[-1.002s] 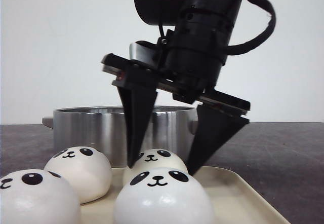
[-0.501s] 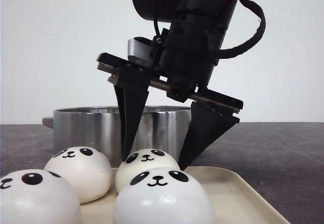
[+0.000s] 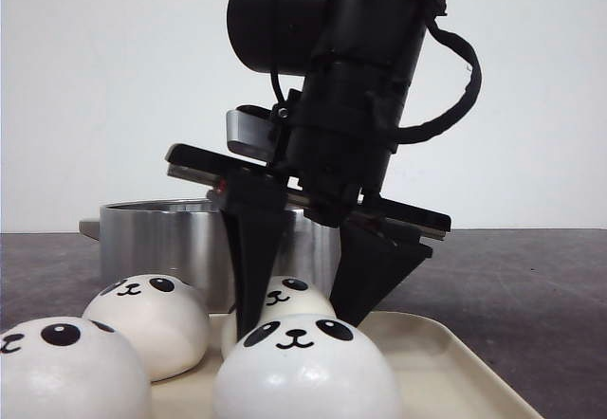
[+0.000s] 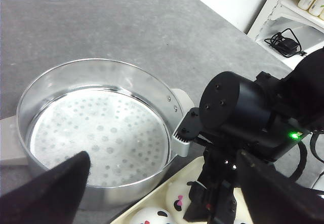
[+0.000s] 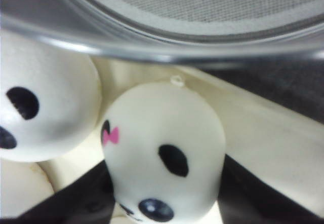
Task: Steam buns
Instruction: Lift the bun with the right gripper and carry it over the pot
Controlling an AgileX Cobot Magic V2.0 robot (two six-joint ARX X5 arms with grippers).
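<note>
The right arm was glossy black — cylindrical housing, looped black cable, silver bracket, green light, tapering wedge-shaped black fingers.

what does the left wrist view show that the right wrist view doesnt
Only the left wrist view shows the whole steamer pot with its perforated, bun-free floor, the right arm's black body from above, and a shelf beyond the table.

Only the right wrist view shows, close up, the bun squeezed between the right end effector fingers, with its pink bow mark, and a neighbouring bun.

Both show the pot's metal rim and the cream tray.
</note>
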